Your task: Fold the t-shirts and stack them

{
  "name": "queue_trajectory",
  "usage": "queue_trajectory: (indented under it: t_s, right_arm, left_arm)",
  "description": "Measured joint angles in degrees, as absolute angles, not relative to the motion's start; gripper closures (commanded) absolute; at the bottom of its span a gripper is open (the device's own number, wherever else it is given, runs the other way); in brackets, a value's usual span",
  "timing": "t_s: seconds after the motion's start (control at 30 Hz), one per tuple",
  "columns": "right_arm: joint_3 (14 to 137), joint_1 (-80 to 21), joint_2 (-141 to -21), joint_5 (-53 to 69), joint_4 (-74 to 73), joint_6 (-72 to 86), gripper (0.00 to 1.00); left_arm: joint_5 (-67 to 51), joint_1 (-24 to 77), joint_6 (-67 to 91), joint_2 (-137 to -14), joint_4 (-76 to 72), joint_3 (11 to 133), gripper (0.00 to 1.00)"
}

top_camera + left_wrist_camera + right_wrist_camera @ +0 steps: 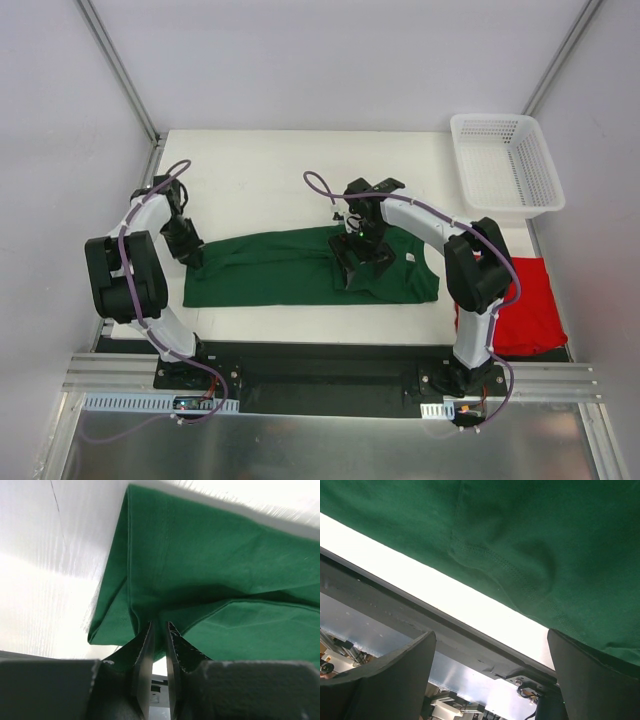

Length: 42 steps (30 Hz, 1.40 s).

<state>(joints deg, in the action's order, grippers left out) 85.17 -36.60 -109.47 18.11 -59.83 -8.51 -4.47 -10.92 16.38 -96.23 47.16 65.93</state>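
1. green t-shirt (270,270) is lying as a long folded strip across the middle of the top frame, on the white table (260,170).
2. left gripper (159,628) is sitting at the strip's left end. its fingers are almost together and pinching the doubled corner of the cloth, with only a thin slit showing between them.
3. right gripper (490,635) is hovering over the right-centre part of the strip with its fingers spread wide, gripping nothing. green cloth is filling the top of its wrist frame.
4. step in hand, my read: making the lengthwise fold, with the long back side going over toward the front.
5. doing it well:
   - confirming the left pinch is catching every layer, not just the top one.
   - using the right gripper as a hold-down at the fold line so the strip isn't sliding.
   - lifting low and carrying straight across the strip so the edges are landing flush.
6. the shirt is looking like dark green matte knit. a stitched hem is running down the left edge in the left wrist frame, and soft wrinkles are bunching near the right gripper. a small white label is showing toward the right end.
7. red t-shirt (525,300) is lying at the lower right of the top frame, and the white basket (505,165) is sitting at the upper right.
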Motion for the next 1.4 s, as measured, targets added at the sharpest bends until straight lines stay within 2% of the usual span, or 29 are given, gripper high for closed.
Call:
queue_trajectory:
  t_s: [0.43,0.63,0.87,1.0,1.03,1.07,1.13,1.17,1.23,1.27,1.3,1.4]
  right_arm:
    - [87.3,-36.6,-109.5,18.6,-60.0,-8.6,0.04]
    - [88.2,-36.6,-109.5,18.5,-59.9,-8.4,0.04]
    - [94.3,-36.6,-112.4,18.5,-59.1,-7.0,0.04]
    - [98.8,-36.6,-115.9,18.5,-58.1,-5.5,0.04]
    - [99.9,-36.6,-116.8,18.5,-57.9,-5.2,0.04]
    - [101.7,-36.6,-118.1,18.5,-57.3,-4.8,0.04]
    - [104.1,-36.6,-120.1,18.7,-56.5,-4.3,0.04]
    - [105.2,-36.6,-121.1,19.0,-55.7,-4.0,0.04]
    - [106.8,-36.6,-122.6,20.4,-54.6,-3.4,0.04]
    - [107.5,-36.6,-123.3,21.3,-54.2,-3.0,0.04]
    - [108.0,-36.6,-124.0,22.5,-53.5,-2.7,0.04]
    - [108.5,-36.6,-125.4,26.4,-51.4,-1.7,0.04]
  left_arm:
    - [-5.5,-10.9,15.9,-92.5,47.2,57.5,0.85]
    - [-4.9,-10.3,15.9,-91.8,47.3,55.6,0.78]
    - [-1.5,-7.3,15.9,-91.8,50.1,56.1,0.75]
    - [0.8,-7.1,17.0,-91.7,54.2,58.5,0.64]
    - [1.1,-7.1,17.3,-91.4,54.9,59.4,0.55]
    - [1.4,-7.1,17.6,-90.9,55.3,60.2,0.51]
    - [1.6,-7.1,18.4,-89.5,56.1,62.3,0.49]
    - [1.6,-7.1,18.9,-89.0,56.3,63.4,0.37]
    - [1.1,-7.1,19.4,-88.6,56.0,65.4,0.3]
    - [0.5,-7.1,19.9,-88.8,55.4,66.2,0.18]
    - [0.1,-7.0,20.1,-88.9,55.1,66.4,0.01]
    - [-2.4,-6.6,21.3,-91.4,53.7,66.9,0.01]
